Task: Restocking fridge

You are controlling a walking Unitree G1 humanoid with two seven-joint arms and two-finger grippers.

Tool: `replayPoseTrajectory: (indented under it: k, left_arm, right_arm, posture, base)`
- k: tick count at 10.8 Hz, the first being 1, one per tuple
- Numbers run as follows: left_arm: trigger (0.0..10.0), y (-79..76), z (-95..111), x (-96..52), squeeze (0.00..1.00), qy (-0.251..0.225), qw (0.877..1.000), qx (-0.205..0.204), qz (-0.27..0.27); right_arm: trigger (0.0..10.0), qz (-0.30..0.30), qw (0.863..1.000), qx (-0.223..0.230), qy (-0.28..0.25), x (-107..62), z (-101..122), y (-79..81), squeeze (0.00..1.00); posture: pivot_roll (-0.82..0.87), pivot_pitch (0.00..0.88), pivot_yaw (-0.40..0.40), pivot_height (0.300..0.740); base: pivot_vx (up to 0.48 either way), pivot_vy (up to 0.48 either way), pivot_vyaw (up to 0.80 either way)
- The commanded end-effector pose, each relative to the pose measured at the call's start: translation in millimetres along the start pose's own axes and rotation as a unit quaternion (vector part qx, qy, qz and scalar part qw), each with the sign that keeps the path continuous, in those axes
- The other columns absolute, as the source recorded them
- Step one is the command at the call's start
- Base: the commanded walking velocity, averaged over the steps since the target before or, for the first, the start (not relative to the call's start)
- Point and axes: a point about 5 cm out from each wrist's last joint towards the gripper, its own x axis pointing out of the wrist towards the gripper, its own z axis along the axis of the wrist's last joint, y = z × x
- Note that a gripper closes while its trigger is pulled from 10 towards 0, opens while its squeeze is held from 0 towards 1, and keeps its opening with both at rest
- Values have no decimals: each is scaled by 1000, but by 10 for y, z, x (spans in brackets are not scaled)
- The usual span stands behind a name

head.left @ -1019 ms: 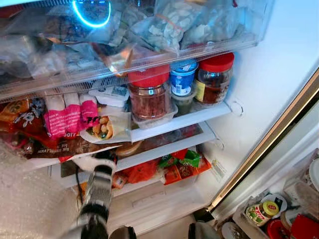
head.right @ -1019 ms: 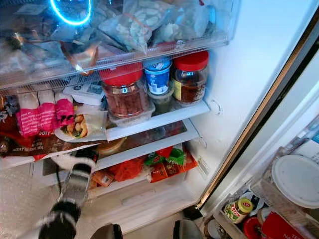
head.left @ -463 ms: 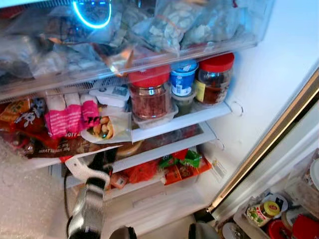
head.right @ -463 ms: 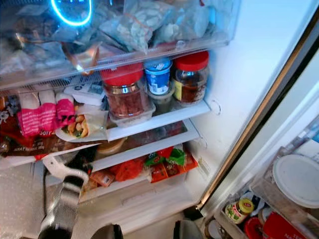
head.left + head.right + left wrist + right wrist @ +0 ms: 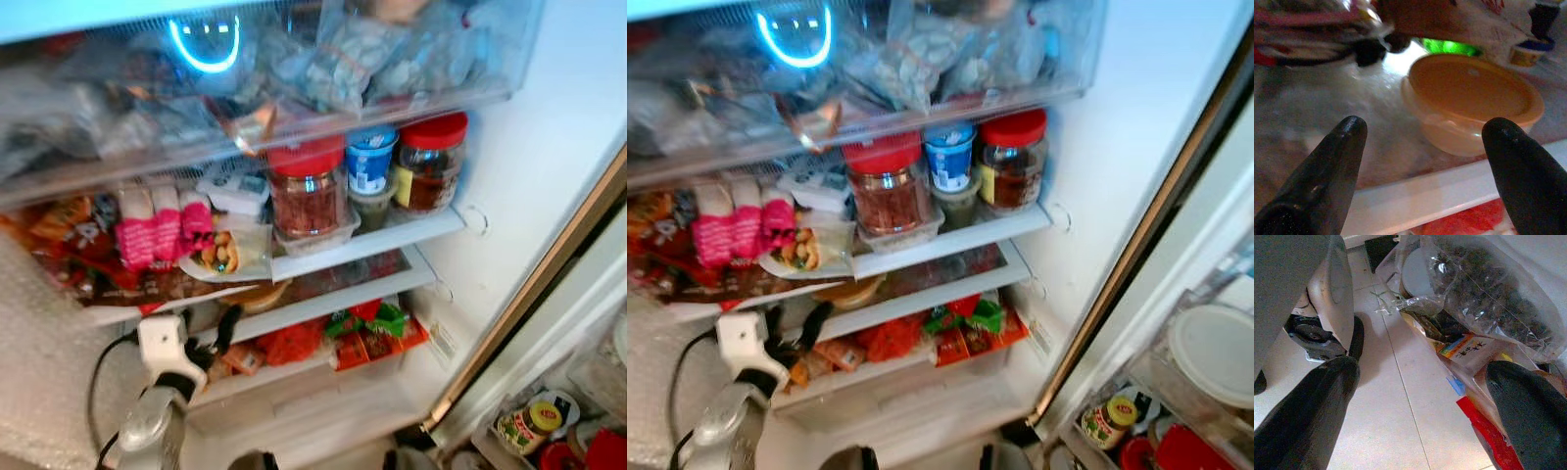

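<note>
The fridge stands open in front of me. My left gripper (image 5: 209, 328) is open at the front edge of the lower glass shelf (image 5: 323, 299). An orange lidded tub (image 5: 1474, 98) sits on that shelf just beyond its fingertips; the same tub (image 5: 257, 294) shows under the shelf above. On the shelf above stand two red-lidded jars (image 5: 306, 186) (image 5: 431, 162) and a blue cup (image 5: 370, 162). My right gripper (image 5: 1425, 369) hangs open over the tiled floor, beside a clear bag of dark dried food (image 5: 1498, 298).
Pink packs (image 5: 162, 230) and a wrapped roll (image 5: 220, 253) crowd the upper shelf's left side. Orange and green packets (image 5: 367, 333) fill the bin below. A door rack at the right holds a yellow-lidded jar (image 5: 529, 421). My own foot (image 5: 1327, 308) is near the floor bags.
The camera has shifted a little. My left arm has moved sideways and turned, with its white wrist housing now showing; the open fingers stay at the lower shelf's edge.
</note>
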Motion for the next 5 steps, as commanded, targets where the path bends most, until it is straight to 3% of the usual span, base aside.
replayPoseTrajectory:
  k: [1, 5]
  left_arm:
    - [10000, 6, 44, -21, 0, -9, 1000, 18, 3]
    - [10000, -18, 66, 36, 0, -6, 999, 33, 5]
  right_arm:
    - [10000, 0, 1000, 12, 4, -8, -47, 29, 0]
    - [10000, -2, 1000, 19, 5, -10, -66, 61, 0]
  posture:
    - [-152, 0, 56, 640]
    - [-155, 0, 69, 640]
  base:
    - [0, 0, 0]
    - [0, 0, 0]
